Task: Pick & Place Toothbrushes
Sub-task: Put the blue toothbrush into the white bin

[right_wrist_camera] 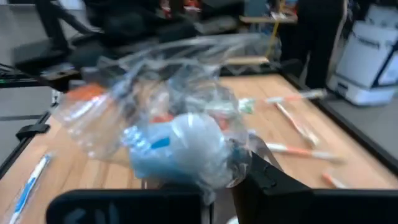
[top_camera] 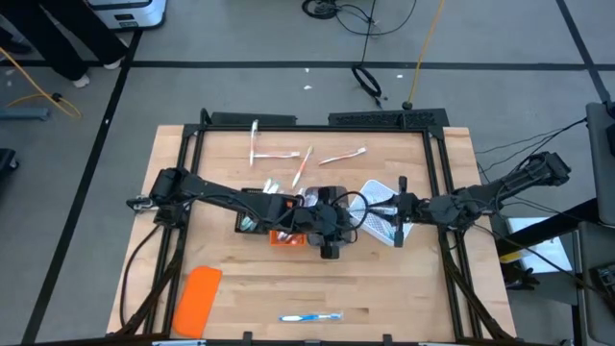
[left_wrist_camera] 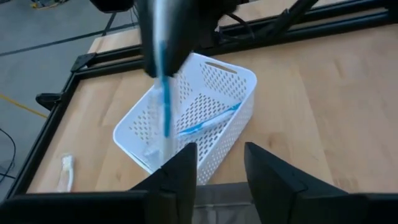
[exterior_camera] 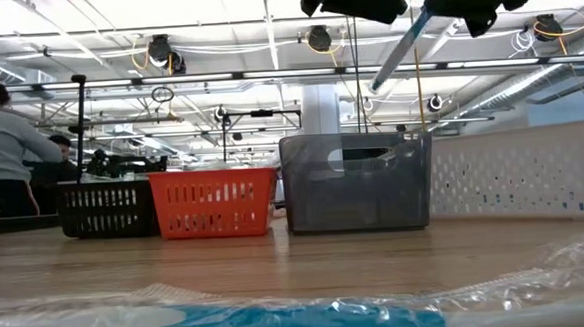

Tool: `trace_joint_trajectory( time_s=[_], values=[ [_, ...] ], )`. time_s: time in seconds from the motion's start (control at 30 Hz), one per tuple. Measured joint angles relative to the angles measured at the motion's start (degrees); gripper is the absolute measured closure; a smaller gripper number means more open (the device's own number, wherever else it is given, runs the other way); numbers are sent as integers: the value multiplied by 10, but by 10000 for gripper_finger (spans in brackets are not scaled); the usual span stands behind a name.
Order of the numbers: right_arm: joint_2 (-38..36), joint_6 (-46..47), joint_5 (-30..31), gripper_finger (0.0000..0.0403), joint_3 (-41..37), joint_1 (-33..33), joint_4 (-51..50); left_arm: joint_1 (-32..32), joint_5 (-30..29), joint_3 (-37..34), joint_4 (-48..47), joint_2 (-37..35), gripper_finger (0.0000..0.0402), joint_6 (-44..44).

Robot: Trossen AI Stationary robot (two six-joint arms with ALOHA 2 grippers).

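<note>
I am seeing even, bright light across the bench in the high view, with soft, short shadows lying under the arms. In the low view, ceiling strip lights are glaring white and washing out the room's upper part, while the wrapped toothbrush nearest the lens is smearing into a blue-and-clear blur. The trays behind it are staying fairly crisp. In the left wrist view, a blue toothbrush close to the lens is streaking out of focus. The right wrist view is blurring heavily; the crinkled clear wrapper is catching pale glare.
</note>
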Motion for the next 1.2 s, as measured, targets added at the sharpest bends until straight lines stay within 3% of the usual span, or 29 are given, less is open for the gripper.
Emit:
trace_joint_trajectory(
  time_s=[0.3,0.5,0.67,1.07,1.2],
  values=[
    [-54,128,-15,386,0,-64,-151,-12,0,0,-11,0,238,-2],
    [-76,170,-110,386,3,-125,-195,-18,2,0,-11,0,238,-2],
    [-72,187,-150,386,42,-176,-291,-19,3,0,-10,0,238,-2],
    [-13,215,-347,386,96,-288,-420,-19,6,0,-10,0,238,-4],
    [21,216,-446,386,96,-322,-425,-19,7,0,-10,0,238,-4]
  ],
)
